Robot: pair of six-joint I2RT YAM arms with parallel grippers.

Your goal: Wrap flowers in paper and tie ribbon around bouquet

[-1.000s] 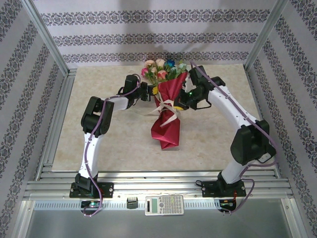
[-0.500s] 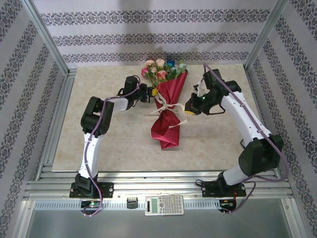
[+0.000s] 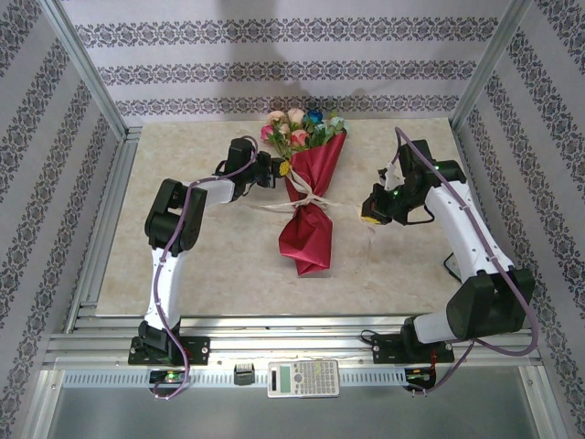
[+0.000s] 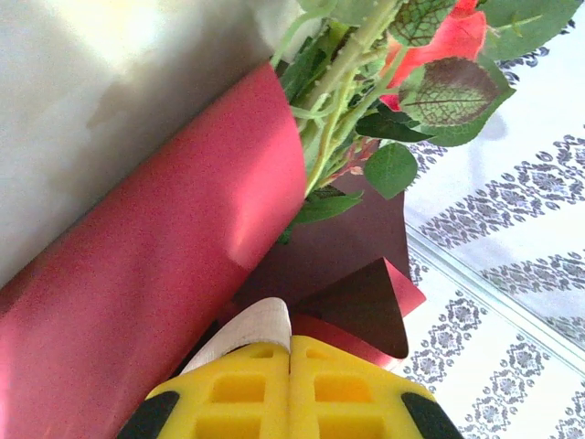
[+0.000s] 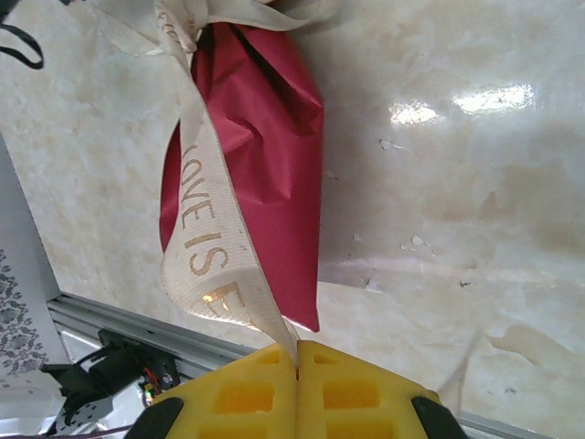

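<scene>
Ribbon [image 5: 206,242] is pinched in the closed right gripper [image 5: 297,350], which has swung out rightward, away from the bouquet [image 3: 309,197] lying mid-way across the table [image 3: 201,265]. The left gripper [image 4: 291,346] clamps the other end beside the paper [image 4: 137,274], so the knot is probably tightening.

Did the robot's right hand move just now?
Yes. The right hand slid to the right, away from the bouquet, which stayed put. It has the ribbon pinched in it.

The left arm [image 3: 163,283] and right arm [image 3: 466,224] were white with black joints. Purple cables [image 3: 398,146] ran along them. Their fingers [image 4: 238,393] were yellow.
</scene>
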